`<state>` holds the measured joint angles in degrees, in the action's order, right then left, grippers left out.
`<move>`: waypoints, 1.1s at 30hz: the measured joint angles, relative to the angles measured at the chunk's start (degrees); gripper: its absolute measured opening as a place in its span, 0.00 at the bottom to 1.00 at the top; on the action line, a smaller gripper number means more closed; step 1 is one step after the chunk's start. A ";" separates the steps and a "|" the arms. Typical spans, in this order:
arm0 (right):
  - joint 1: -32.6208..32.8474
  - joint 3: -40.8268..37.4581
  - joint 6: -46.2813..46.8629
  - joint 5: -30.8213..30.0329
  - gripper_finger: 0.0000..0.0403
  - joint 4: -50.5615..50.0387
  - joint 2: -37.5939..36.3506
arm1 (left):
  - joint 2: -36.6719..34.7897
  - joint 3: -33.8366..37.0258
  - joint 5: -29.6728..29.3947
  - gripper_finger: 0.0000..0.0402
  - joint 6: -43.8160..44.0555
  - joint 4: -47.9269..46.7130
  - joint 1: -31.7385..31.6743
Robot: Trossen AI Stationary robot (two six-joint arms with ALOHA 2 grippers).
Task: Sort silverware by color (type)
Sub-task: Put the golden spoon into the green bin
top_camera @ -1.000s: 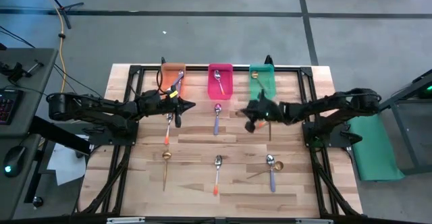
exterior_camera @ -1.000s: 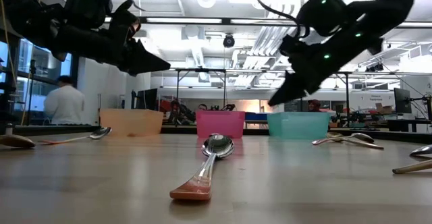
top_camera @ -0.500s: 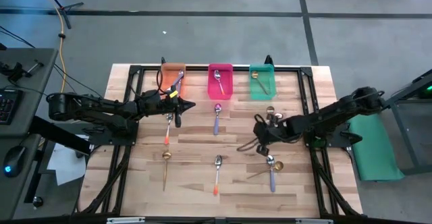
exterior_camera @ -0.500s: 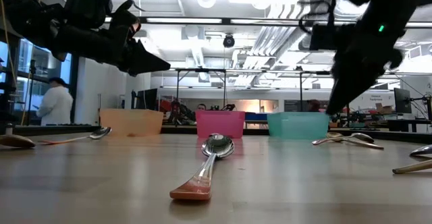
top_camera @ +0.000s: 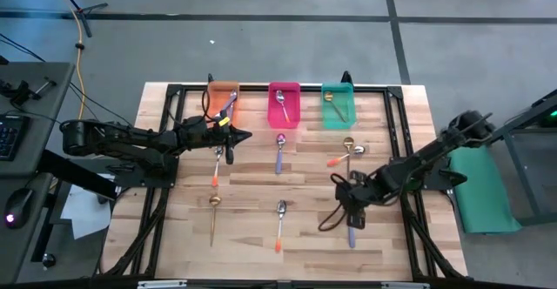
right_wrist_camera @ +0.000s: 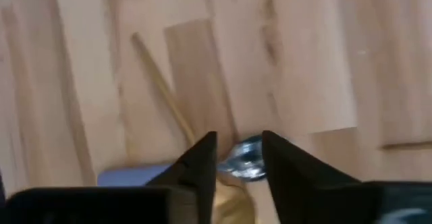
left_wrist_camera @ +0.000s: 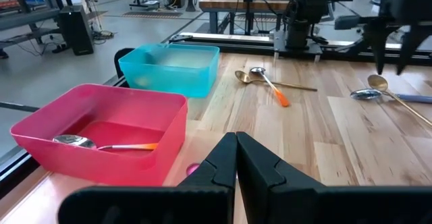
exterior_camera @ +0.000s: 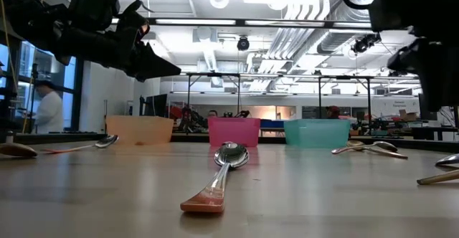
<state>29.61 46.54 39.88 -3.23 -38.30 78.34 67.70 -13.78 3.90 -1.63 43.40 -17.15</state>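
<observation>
Spoons under the right gripper (right_wrist_camera: 237,158): a silver spoon bowl (right_wrist_camera: 244,158) and a gold spoon (right_wrist_camera: 162,96) lying together.
Its fingers stand apart directly above them on the wooden table (top_camera: 252,193). Left gripper (left_wrist_camera: 236,158), pressed together, hovers before the pink bin (left_wrist_camera: 101,126).

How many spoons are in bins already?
3, one per bin: a purple-handled spoon in the orange bin, an orange-handled spoon in the pink bin, a gold spoon in the green bin. None look hidden.
</observation>
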 joint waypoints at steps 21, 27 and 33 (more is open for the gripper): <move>5.06 16.82 -12.70 3.28 0.29 -6.53 25.89 | 0.00 -0.02 -0.04 0.00 -0.07 -0.26 -0.02; 4.89 16.59 -13.09 3.37 0.24 -6.49 27.22 | 0.00 -0.02 -0.03 0.00 -0.07 -0.36 -0.02; 4.17 16.55 -14.98 3.50 0.15 -6.41 27.39 | 0.00 -0.02 -0.03 0.00 -0.04 -0.39 -0.02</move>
<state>33.78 63.09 24.90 0.27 -44.71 105.73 67.70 -13.80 3.87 -1.67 43.00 -17.17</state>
